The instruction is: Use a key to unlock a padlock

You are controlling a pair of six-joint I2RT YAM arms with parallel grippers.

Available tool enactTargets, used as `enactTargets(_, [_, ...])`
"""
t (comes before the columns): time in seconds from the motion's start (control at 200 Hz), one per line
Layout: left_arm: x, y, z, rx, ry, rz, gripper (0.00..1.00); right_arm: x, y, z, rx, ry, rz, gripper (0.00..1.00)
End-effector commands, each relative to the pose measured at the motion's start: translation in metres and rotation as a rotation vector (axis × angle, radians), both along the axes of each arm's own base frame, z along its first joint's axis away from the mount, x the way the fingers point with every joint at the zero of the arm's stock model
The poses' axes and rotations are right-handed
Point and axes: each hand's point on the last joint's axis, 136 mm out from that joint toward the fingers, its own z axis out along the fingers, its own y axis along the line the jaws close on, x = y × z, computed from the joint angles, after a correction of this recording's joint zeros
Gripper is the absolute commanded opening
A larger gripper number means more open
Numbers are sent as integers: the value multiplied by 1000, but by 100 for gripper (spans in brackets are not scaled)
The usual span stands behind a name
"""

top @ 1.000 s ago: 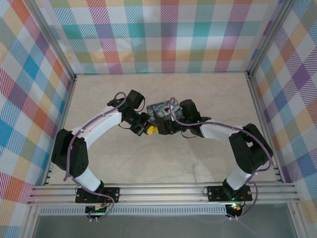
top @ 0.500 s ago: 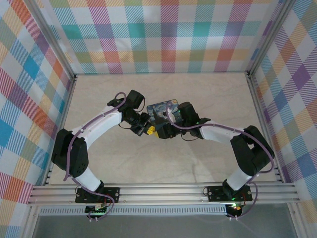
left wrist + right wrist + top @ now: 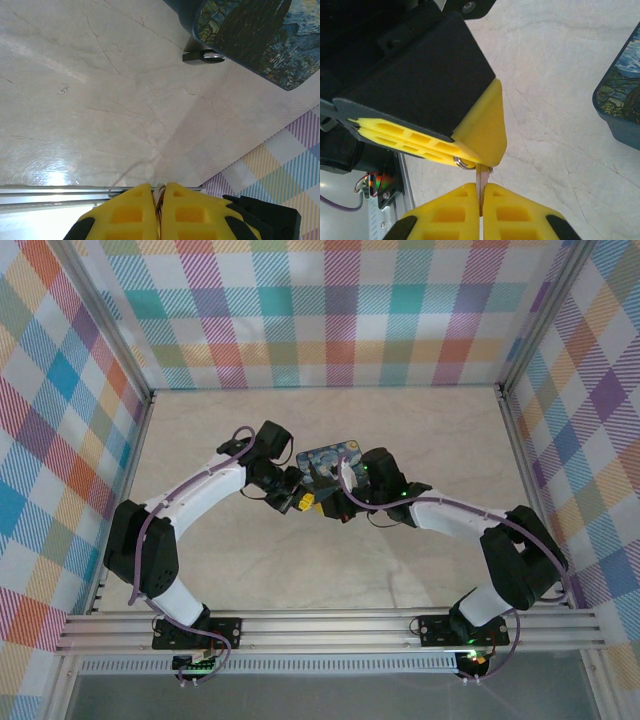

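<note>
centre: left claw (image 3: 302, 502) and right claw (image 3: 322, 507) meet tip to tip on key (image 3: 481, 182), no way between | just behind: tin (image 3: 330, 457) blocks, padlock (image 3: 202, 56) at its edge | bench (image 3: 300, 575) in front and far back open | sides: plaid walls (image 3: 60, 420) close it in

Mid-table: tin (image 3: 335, 456) sits on the table (image 3: 300, 570), with the padlock (image 3: 202, 57) on the table touching the tin's edge, on the side toward the left gripper (image 3: 301, 502). Just in front of the tin, left gripper and right gripper (image 3: 326, 507) meet tip to tip, left one on the left. Key (image 3: 481, 181) lies between them, pinched by both, apart from the padlock.
</note>
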Motion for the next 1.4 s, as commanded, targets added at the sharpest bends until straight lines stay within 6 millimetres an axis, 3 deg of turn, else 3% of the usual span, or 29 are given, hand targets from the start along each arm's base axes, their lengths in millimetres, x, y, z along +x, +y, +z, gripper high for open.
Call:
enactTargets(0.0, [-13, 9, -10, 51, 60, -5, 9, 3, -3, 15, 6, -87, 9, 4])
enactTargets(0.085, [-11, 10, -12, 64, 56, -4, 12, 1, -5, 13, -10, -84, 22, 1])
enactTargets(0.23, [-7, 22, -15, 121, 34, -24, 34, -6, -10, 6, -55, -72, 48, 0])
enactTargets(0.325, [-1, 37, -13, 183, -20, -54, 41, -12, -12, 2, -90, -44, 84, 0])
enactTargets(0.4, [13, 44, -3, 235, -146, -178, 41, -17, -15, -3, -123, -5, 112, 0])
enactTargets(0.505, [26, 33, 23, 301, -377, -502, 38, -22, -17, -6, -158, 62, 149, 0])
enactTargets(0.625, [16, 7, 41, 332, -632, -865, 38, -25, -22, -8, -189, 137, 170, 0])
enactTargets(0.795, [-1, -11, 50, 194, -885, -1081, 35, -25, -30, -2, -193, 221, 177, 2])
enactTargets(0.895, [-11, -17, 52, 119, -935, -1134, 31, -23, -34, 7, -179, 248, 175, 2])
enactTargets(1.125, [-17, -22, 33, 52, -905, -1109, 31, -23, -41, 26, -111, 285, 178, 3])
enactTargets(1.395, [-20, -30, 35, -9, -950, -1094, 30, -25, -40, 39, -53, 330, 202, 4])
